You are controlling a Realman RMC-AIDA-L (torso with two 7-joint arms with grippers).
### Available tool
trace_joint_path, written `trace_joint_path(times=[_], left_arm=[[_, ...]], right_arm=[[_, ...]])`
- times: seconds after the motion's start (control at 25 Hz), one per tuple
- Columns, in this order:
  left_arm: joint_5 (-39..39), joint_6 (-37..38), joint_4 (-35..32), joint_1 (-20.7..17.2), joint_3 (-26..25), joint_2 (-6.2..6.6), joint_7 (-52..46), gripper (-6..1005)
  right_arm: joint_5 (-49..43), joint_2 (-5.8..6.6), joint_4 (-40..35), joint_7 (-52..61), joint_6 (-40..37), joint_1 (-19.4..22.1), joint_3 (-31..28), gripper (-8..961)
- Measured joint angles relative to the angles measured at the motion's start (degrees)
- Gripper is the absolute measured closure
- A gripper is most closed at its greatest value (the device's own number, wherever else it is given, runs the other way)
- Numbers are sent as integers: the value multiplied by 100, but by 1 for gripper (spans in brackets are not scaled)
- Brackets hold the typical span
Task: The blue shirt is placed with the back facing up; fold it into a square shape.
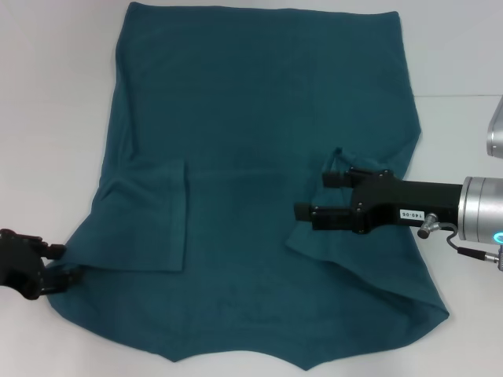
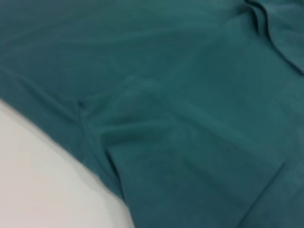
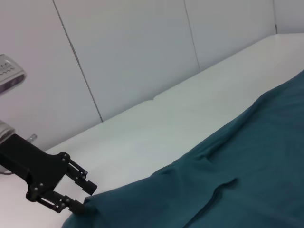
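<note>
The blue shirt lies flat on the white table, plain side up, with both sleeves folded inward onto the body. My right gripper hovers over the folded right sleeve, open, with nothing between its fingers. My left gripper sits low at the shirt's left edge beside the folded left sleeve. Its fingers are apart, with the cloth's edge at their tips. The right wrist view shows that left gripper from afar against the shirt. Only shirt fabric and some table fill the left wrist view.
The white table shows bare on both sides of the shirt. White wall panels stand behind the table in the right wrist view. The shirt's neckline reaches almost to the bottom of the head view.
</note>
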State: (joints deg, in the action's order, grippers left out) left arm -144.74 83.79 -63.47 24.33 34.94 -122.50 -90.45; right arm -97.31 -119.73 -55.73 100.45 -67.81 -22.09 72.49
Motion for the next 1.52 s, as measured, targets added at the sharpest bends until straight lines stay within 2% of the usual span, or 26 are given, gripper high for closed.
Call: trace_joint_path(times=[0.6, 1.0, 1.32, 1.52], left_arm=[[-625, -709, 120, 133, 246, -80, -364, 496], [-684, -715, 124, 164, 278, -104, -372, 511], [-696, -687, 124, 130, 527, -129, -376, 549], [-698, -637, 103, 124, 562, -135, -377, 753]], right_arm=[[-31, 3, 48, -51, 50, -136, -72, 11], [-34, 3, 53, -52, 49, -147, -150, 11], [-29, -7, 54, -52, 18, -140, -212, 12], [-26, -6, 54, -52, 12, -125, -250, 12]])
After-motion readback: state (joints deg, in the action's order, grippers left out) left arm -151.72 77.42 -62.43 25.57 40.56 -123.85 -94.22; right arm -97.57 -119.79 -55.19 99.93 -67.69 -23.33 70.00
